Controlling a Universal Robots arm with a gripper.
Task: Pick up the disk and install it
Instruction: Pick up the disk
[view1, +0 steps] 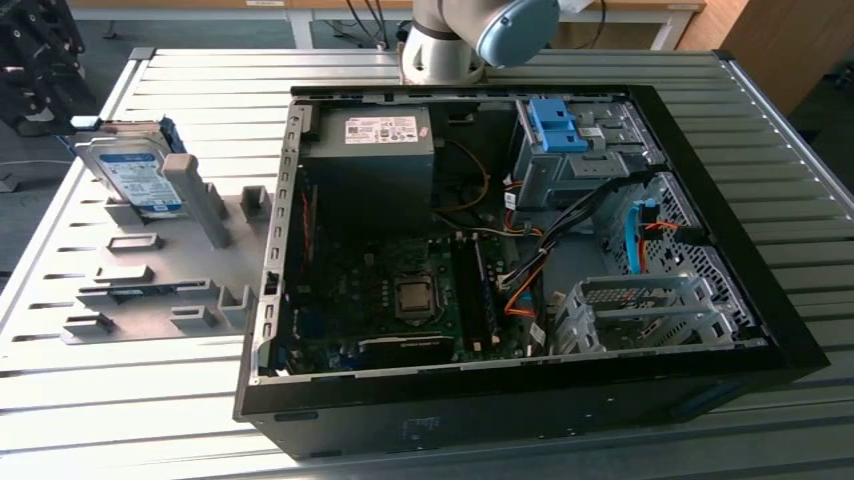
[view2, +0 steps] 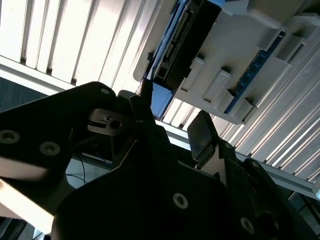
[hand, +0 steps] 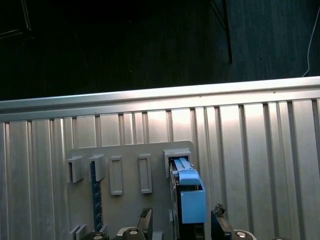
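Observation:
The disk, silver-grey with a white-and-blue label, stands on edge in a slot of the grey fixture plate at the exterior view's left. The first wrist view looks down on the disk edge-on, with its blue rail uppermost. My gripper is open, and its dark fingertips show on either side of the disk and clear of it. In the second wrist view the gripper stands apart from the disk, with nothing between the fingers.
The open computer case lies on the slatted metal table. Inside it are a blue bracket in the drive cage at the back and an empty metal cage at the front. The arm's base stands behind the case.

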